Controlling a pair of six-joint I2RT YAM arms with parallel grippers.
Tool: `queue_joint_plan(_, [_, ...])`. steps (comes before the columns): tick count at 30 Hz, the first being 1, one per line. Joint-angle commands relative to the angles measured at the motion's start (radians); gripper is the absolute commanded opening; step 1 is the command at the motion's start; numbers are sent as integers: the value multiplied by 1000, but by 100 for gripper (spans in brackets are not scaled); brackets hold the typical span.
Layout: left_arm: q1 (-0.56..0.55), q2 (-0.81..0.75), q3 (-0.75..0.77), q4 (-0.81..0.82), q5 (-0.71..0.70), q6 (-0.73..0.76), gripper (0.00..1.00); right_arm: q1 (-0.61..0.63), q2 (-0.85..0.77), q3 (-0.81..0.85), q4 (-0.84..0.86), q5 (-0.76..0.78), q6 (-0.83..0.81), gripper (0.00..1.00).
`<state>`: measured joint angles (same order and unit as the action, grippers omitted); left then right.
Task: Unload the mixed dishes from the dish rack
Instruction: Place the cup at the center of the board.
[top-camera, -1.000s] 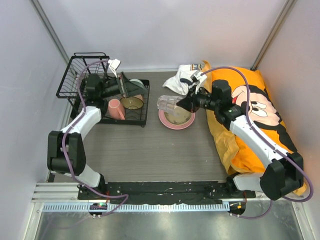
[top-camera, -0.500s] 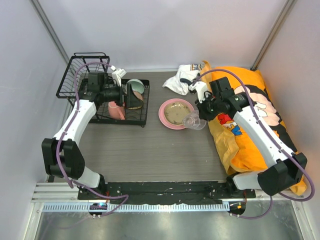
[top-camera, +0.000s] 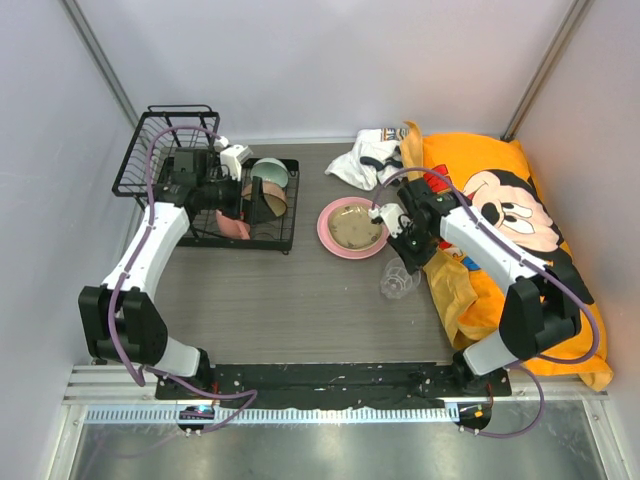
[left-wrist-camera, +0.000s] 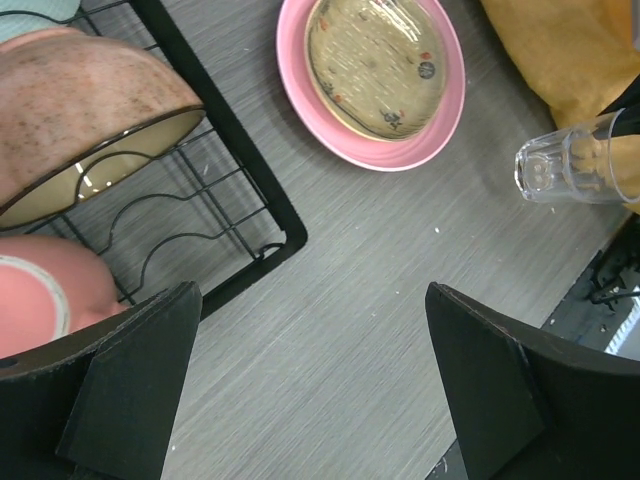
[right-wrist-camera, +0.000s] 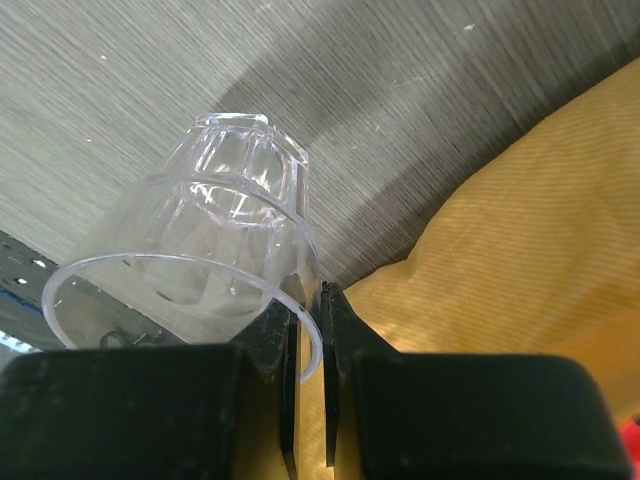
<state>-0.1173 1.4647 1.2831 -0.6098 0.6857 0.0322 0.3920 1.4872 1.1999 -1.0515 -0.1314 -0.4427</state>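
**Unloading dishes: glass cup pinched at right**

Left gripper (left-wrist-camera: 300, 370) hangs wide open, empty, over the dish rack (left-wrist-camera: 262, 185) holding a bowl (left-wrist-camera: 80, 110) and pink mug (left-wrist-camera: 35, 295). Centre, the tan dish (left-wrist-camera: 370, 60) lies in the pink plate (left-wrist-camera: 295, 100). Right gripper (right-wrist-camera: 308, 330) pinches the tilted clear glass cup's (right-wrist-camera: 210, 230) rim beside an orange cushion (right-wrist-camera: 520, 250).

Clear glossy glass cup (right-wrist-camera: 215, 210), blk wire rack (left-wrist-camera: 225, 122), matt woodgrain table (left-wrist-camera: 350, 330).
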Motion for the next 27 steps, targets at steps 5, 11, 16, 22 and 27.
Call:
queue_joint_plan(5, [2, -38, 35, -31, -64, 52, 100, 38, 38, -20, 100, 73, 16, 1])
queue_joint_plan(11, [2, -49, 33, -44, -71, 69, 100, 56, 86, -23, 146, 101, 32, 1])
queue_joint_plan(16, [2, -63, 28, -62, -77, 90, 100, 61, 122, -16, 159, 99, 33, 1])
queue_joint_plan(22, [2, -78, 27, -82, -103, 118, 100, 65, 131, -6, 166, 107, 33, 9])
queue_joint_plan(27, [2, -84, 25, -93, -141, 141, 100, 70, 127, -5, 173, 119, 36, 30])
